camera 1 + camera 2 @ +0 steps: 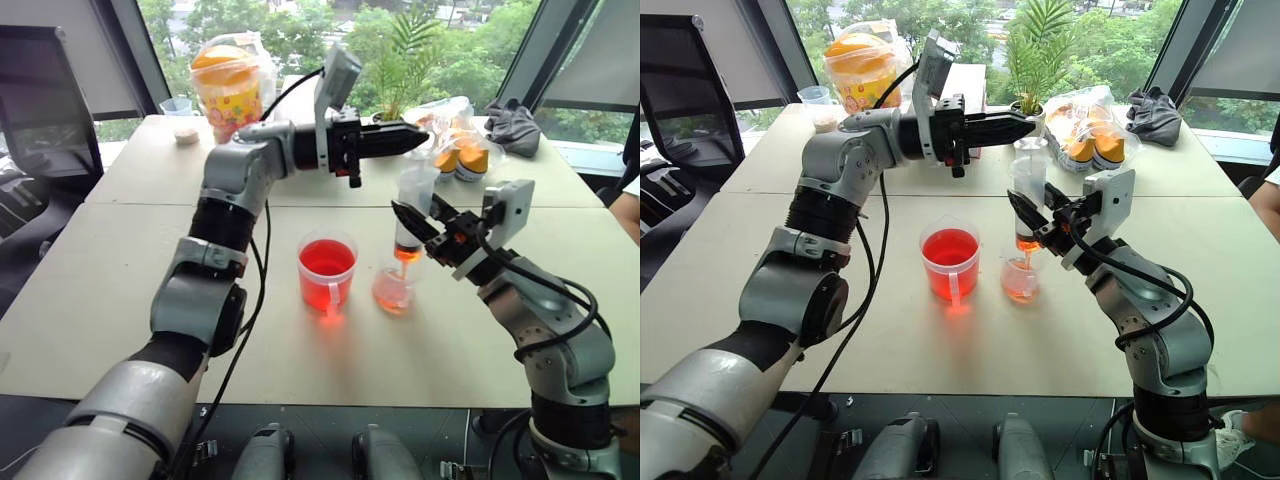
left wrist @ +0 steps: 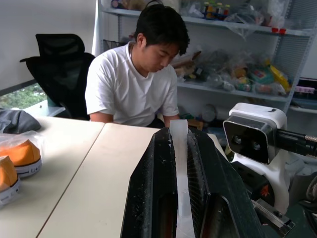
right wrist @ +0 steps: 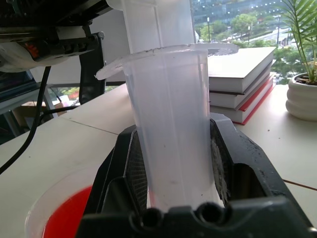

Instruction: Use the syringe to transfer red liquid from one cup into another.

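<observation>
The right claw (image 1: pixel 421 222) clamps the syringe (image 1: pixel 413 200) barrel, holding it upright with its orange tip over the small cup (image 1: pixel 393 288). The left claw (image 1: pixel 412 138) is pinched tight on the white plunger (image 2: pixel 180 163) at the top. The red cup (image 1: pixel 327 271) stands just beside the small cup on the table (image 1: pixel 120 270).

A pale cream table (image 1: pixel 120 300) bears the vivid red cup (image 1: pixel 327 272) near its middle. Just right of that cup stands the smaller cup (image 1: pixel 392 289); well behind it, at the far edge, sit an orange-lidded tub (image 1: pixel 228 88), a potted plant (image 1: pixel 1032 60) and a grey cloth (image 1: pixel 512 125)
</observation>
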Controlling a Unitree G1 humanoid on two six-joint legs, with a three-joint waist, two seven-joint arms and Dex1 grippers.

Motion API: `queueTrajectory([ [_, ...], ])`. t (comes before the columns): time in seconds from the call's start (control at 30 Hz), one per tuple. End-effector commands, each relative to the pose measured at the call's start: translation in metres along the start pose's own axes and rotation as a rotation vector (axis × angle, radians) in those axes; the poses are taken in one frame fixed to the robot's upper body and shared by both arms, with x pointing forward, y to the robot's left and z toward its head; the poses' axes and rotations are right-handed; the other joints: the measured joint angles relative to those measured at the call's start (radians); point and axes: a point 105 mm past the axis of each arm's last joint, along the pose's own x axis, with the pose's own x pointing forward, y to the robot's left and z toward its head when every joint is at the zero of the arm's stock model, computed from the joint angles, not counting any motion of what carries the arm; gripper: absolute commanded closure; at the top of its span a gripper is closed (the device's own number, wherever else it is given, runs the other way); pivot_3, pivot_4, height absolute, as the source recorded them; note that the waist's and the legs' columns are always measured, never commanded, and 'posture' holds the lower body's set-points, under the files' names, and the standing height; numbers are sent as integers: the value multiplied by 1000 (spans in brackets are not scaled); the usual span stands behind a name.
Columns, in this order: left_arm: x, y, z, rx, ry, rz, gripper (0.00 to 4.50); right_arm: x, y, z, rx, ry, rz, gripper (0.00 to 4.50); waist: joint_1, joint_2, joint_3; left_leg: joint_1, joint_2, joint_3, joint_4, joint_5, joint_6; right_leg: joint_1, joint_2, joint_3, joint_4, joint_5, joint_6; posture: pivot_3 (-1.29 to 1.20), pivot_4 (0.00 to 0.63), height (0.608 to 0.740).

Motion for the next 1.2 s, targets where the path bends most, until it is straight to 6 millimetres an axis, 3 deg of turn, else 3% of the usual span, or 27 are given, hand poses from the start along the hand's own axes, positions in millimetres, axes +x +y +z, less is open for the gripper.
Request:
queueTrajectory([
  [0.03, 16, -18, -21, -26, 83, -97, 4447, 0, 8, 49, -81, -166, 18, 3154, 0, 0, 0, 0, 0, 0, 0, 0, 0, 0, 0, 0, 0, 0, 0, 0, 150, 740],
  [0.6, 13, -29, -42, -87, 113, -106, 4447, -2, 3, 59, -92, -170, 7, 3154, 0, 0, 0, 0, 0, 0, 0, 0, 0, 0, 0, 0, 0, 0, 0, 0, 150, 740],
  [0.83, 11, -21, -22, -78, 57, -71, 4447, -5, 1, 43, -85, -109, 4, 3154, 1, 0, 0, 0, 0, 0, 0, 0, 0, 0, 0, 0, 0, 0, 0, 0, 150, 740],
  [0.93, 7, -16, -12, -68, 35, -47, 3338, -7, -1, 38, -80, -92, -1, 3154, 3, 0, 0, 0, 0, 0, 0, 0, 0, 0, 0, 0, 0, 0, 0, 0, 150, 740],
  [1.13, -13, -9, 8, -47, 1, 3, 257, -10, -3, 27, -57, -57, -7, 3154, -3, 0, 0, 0, 0, 0, 0, 0, 0, 0, 0, 0, 0, 0, 0, 0, 150, 740],
  [1.2, -22, -5, 14, -40, -8, 31, 83, -11, -3, 24, -50, -46, -8, 3154, -3, 0, 0, 0, 1, 0, 0, 0, 0, 0, 1, 0, 0, 0, 0, 0, 150, 740],
])
